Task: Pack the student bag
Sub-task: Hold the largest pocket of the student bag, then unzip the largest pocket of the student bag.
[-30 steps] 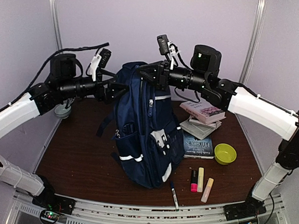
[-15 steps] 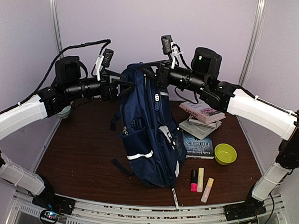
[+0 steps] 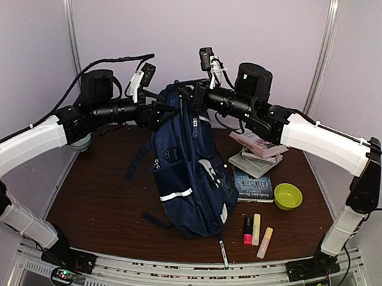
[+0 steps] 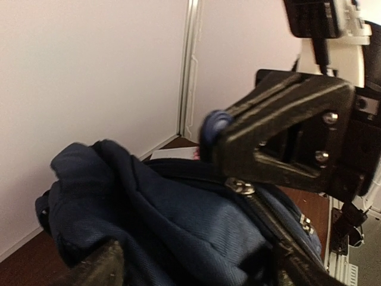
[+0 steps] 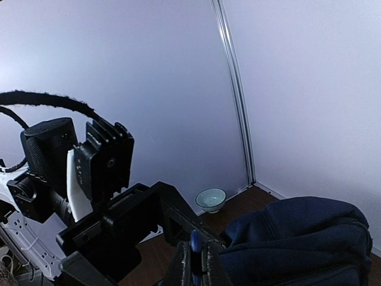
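The student bag (image 3: 186, 171), navy with white stripes, stands upright in the middle of the table, held up by its top. My left gripper (image 3: 159, 111) is closing on bunched fabric at the bag's top left. In the left wrist view the blue fabric (image 4: 178, 220) fills the gap between my left gripper's (image 4: 196, 271) fingers. My right gripper (image 3: 197, 96) is shut on a thin blue loop at the bag's top. In the right wrist view my right gripper (image 5: 195, 262) pinches that loop, with the bag (image 5: 297, 238) to the right.
Right of the bag lie a stack of books (image 3: 258, 152), a dark book (image 3: 252, 185) and a green bowl (image 3: 287, 196). Three highlighters (image 3: 256, 229) and a marker pen (image 3: 222, 249) lie near the front edge. A pale bowl (image 5: 211, 199) sits at the back left.
Both grippers have moved slightly with the bag's top, the left one to the right. The bag stands about as upright as before, and its front has turned slightly.
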`<state>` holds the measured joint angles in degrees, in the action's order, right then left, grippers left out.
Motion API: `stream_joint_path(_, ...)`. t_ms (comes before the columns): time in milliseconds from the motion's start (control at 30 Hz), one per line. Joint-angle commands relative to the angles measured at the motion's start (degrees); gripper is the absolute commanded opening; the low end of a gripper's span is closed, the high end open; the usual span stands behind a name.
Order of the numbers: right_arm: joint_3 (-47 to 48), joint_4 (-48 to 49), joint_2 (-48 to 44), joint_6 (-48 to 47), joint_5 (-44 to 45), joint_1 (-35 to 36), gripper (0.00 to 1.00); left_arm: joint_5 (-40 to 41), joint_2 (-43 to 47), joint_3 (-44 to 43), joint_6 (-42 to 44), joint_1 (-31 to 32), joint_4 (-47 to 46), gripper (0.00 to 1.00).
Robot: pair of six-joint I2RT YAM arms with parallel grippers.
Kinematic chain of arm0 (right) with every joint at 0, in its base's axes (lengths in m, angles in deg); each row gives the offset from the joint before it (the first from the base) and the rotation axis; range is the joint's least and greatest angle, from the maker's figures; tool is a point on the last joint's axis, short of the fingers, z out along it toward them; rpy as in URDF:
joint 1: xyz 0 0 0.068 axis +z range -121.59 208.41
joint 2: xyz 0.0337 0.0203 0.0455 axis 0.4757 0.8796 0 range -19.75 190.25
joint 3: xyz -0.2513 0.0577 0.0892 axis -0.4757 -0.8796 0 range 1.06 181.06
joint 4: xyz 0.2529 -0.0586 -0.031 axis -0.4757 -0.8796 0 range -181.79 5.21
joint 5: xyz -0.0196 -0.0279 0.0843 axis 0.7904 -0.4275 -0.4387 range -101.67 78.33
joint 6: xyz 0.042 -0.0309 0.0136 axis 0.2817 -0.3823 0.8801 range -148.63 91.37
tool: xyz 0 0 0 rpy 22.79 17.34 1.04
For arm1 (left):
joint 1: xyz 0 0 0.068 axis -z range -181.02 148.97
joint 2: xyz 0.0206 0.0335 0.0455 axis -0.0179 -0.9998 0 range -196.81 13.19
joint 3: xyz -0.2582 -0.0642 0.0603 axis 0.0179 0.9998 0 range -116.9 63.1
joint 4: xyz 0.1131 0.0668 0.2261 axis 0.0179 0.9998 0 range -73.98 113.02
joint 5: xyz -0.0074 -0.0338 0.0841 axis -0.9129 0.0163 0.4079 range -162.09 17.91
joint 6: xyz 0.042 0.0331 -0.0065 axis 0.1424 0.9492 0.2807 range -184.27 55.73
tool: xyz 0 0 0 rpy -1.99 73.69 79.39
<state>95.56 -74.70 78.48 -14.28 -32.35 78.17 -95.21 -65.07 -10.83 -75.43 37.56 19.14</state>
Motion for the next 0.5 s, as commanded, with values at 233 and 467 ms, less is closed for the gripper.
stream_joint_path(233, 1.30, 7.16, -4.01, 2.76, 2.61, -2.96, 0.00, -2.08, 4.76, 5.16, 7.95, 0.79, -3.92, 0.00)
stream_joint_path(467, -2.36, 9.25, -5.42, 9.98, 7.16, -12.64, 0.00, -3.59, 13.65, 9.46, 22.80, 0.95, -2.90, 0.00)
